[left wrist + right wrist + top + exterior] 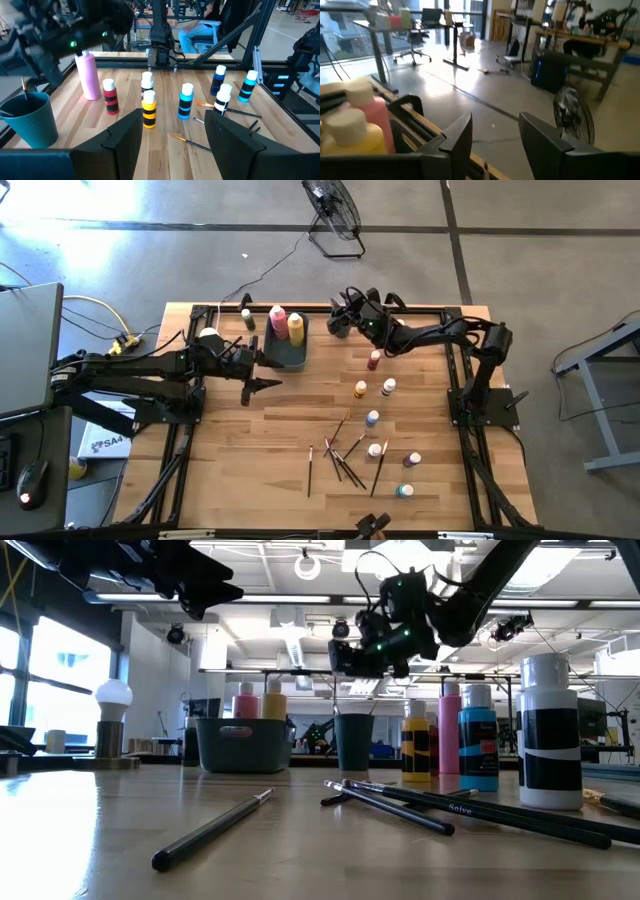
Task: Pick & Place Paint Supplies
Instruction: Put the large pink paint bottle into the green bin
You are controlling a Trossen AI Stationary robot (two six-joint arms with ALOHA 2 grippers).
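Three tall squeeze bottles: two pink [89,75], one yellow [296,328]. Eight small bottles [372,418]. About six brushes [380,468] on the tabletop, overlapping, so the count is unsure; two more in the single cup [30,120]. One bin [290,358].

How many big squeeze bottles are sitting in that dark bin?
2: a pink squeeze bottle and a yellow squeeze bottle, side by side in the dark bin at the table's far edge.
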